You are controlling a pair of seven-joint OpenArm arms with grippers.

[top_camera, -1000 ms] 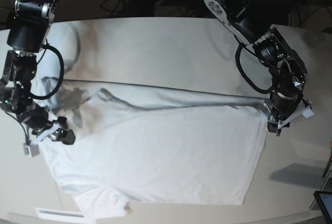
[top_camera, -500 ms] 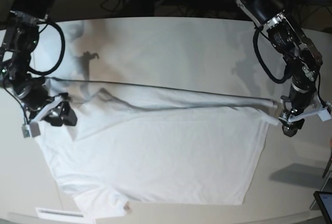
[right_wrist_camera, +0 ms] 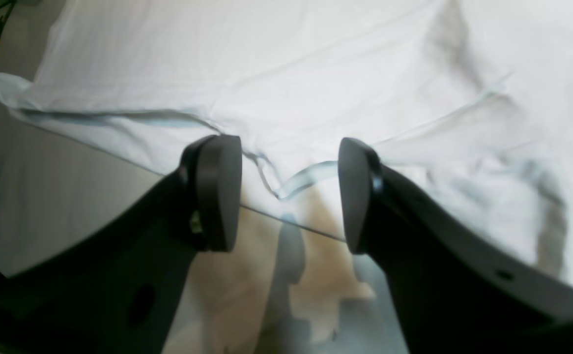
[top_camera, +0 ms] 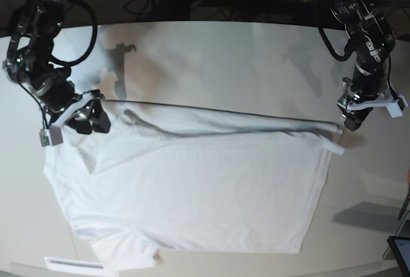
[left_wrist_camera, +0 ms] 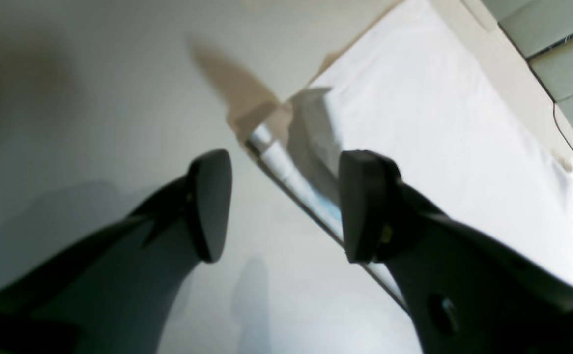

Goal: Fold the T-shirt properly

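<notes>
Two grippers, left gripper (top_camera: 352,122) and right gripper (top_camera: 91,118), hovering open and empty, flanking the T-shirt's (top_camera: 192,187) far fold, apparently releasing.

Both arms hang low, left tool (left_wrist_camera: 281,206) and right tool (right_wrist_camera: 290,194) gaping, holding nothing.

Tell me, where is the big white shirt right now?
In the base view the plain white cotton T-shirt lies spread flat on the white tabletop, filling the middle and near side, between the left pincer and the right pincer.
</notes>
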